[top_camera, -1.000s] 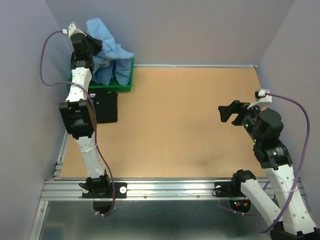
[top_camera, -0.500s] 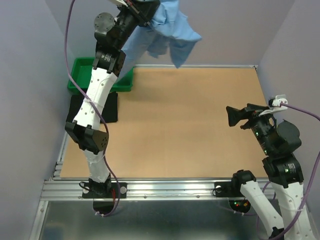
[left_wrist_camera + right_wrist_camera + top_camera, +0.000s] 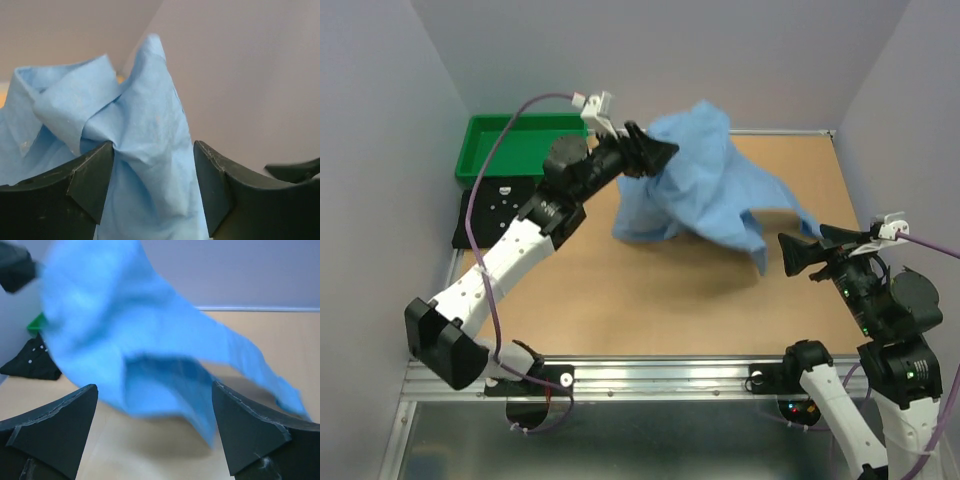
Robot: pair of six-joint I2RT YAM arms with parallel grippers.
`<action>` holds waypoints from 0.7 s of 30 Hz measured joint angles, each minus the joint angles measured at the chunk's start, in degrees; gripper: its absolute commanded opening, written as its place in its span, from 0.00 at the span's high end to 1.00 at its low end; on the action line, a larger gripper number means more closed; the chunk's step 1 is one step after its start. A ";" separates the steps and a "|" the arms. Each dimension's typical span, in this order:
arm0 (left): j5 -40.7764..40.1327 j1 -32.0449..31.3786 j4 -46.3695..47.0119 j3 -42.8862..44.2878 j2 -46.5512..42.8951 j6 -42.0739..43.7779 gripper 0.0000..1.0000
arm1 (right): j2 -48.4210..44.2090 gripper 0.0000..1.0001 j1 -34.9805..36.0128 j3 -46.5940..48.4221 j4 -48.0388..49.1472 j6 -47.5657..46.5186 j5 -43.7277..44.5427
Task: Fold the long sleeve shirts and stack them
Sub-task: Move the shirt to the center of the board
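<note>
Fingers of the left arm (image 3: pixel 85 185) stand spread, and a bunched fold of the light blue shirt (image 3: pixel 145 150) fills the gap between them. The cloth touches the inner face of one finger. Whether it is caught there or lying loose, I cannot tell.

From above, the left fingers (image 3: pixel 655 152) reach over the far middle of the worktop (image 3: pixel 670 300), at the shirt's (image 3: pixel 705 190) upper left corner. The shirt billows away from them to the right in a crumpled mass. One trailing end runs down toward the right fingers (image 3: pixel 805 255) and stops just short of them.

The right fingers (image 3: pixel 50 425) are spread wide with nothing between them. The blue shirt (image 3: pixel 100 315) hangs blurred beyond their tips, apart from them.

The black shirt (image 3: pixel 495 205), with small white buttons showing, lies flat at the worktop's left edge. It sits just in front of the green tray (image 3: pixel 510 140), and the left arm crosses over part of it.
</note>
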 measured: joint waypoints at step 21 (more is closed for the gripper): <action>-17.75 -2.12 -21.24 -28.52 -9.55 0.59 0.06 | 26.51 0.08 0.00 0.02 -5.18 7.13 -0.85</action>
